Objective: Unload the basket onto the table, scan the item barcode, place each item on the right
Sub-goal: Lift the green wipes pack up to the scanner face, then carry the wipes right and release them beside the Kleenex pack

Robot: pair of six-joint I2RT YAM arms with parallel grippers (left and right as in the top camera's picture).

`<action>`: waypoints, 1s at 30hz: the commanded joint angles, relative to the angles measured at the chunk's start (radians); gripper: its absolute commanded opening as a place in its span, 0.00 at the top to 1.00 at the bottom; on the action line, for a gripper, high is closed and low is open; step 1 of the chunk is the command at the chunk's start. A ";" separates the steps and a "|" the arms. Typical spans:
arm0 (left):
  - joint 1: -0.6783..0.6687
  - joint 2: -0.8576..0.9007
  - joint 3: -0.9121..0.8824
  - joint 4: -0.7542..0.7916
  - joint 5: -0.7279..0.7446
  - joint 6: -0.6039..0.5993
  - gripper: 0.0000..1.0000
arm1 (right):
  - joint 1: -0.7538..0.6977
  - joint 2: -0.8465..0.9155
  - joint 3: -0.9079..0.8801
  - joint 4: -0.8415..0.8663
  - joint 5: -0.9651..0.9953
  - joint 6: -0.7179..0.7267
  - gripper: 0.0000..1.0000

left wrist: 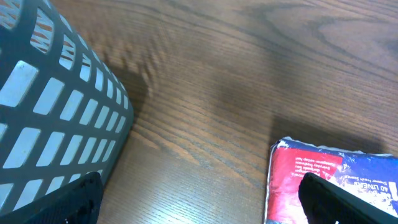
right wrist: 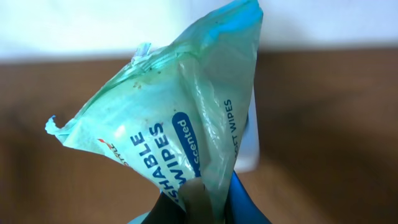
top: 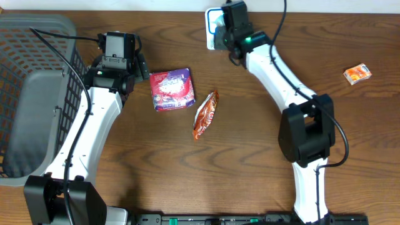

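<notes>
Holding a packet of wipes point(right wrist: 180, 118) pinched in my right gripper point(right wrist: 205, 208) near the far edge of the table point(top: 250, 156)

My right jaws are clamped on the lower end of the pale green packet, which stands up crumpled in front of my wrist camera, its blue label with white lettering facing the lens; I cannot see a barcode on this side. My left gripper point(left wrist: 211, 199) is spread wide with nothing between its fingers, high over the wood between the grey basket point(top: 25, 94) on its left and a purple and red packet point(top: 172, 89) on its right. Beside that packet lies an orange-brown snack wrapper point(top: 205, 114), and a small orange packet point(top: 357, 74) sits well apart near the table's right side
</notes>
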 commanded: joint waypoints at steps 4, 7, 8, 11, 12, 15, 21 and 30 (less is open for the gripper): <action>0.002 0.002 0.006 0.000 -0.013 0.013 0.01 | 0.017 0.010 0.018 0.188 0.126 0.015 0.99; 0.002 0.002 0.006 0.000 -0.013 0.013 0.00 | 0.017 0.034 0.018 0.227 0.126 0.015 0.99; 0.002 0.002 0.006 0.000 -0.013 0.013 0.01 | 0.017 0.039 0.018 0.229 0.126 0.015 0.99; 0.002 0.002 0.006 0.000 -0.013 0.013 0.01 | 0.016 0.046 0.018 0.230 0.127 0.014 0.99; 0.002 0.002 0.006 0.000 -0.013 0.013 0.01 | 0.015 0.046 0.018 0.231 0.132 0.013 0.99; 0.002 0.002 0.006 0.000 -0.013 0.013 0.00 | 0.001 0.034 0.028 0.222 0.135 0.014 0.99; 0.002 0.002 0.006 0.000 -0.013 0.013 0.01 | -0.091 -0.049 0.039 0.110 0.147 0.040 0.99; 0.002 0.002 0.006 0.000 -0.013 0.013 0.01 | -0.393 -0.121 0.038 -0.303 0.316 0.040 0.99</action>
